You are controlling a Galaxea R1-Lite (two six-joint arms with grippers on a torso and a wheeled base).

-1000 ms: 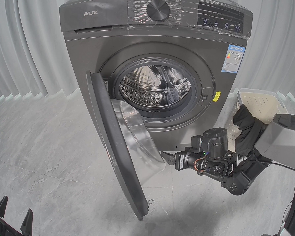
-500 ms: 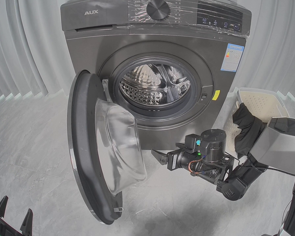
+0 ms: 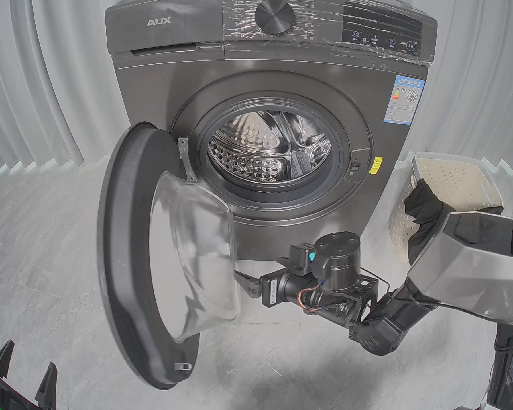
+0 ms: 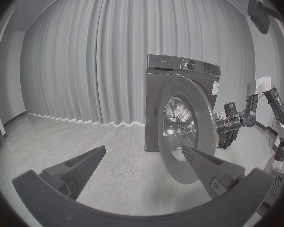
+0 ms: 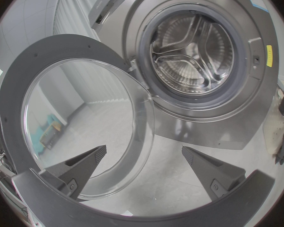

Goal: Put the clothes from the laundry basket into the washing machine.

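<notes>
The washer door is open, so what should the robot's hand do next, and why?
Probably keep pushing the door wider open with the right hand. The door is still swinging open, the drum looks empty, the hand is open and holds nothing, and the clothes hang over the basket's rim.

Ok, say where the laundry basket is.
In the head view the laundry basket stands at the robot's right, beside the washing machine, dark clothes draped over its rim.
</notes>
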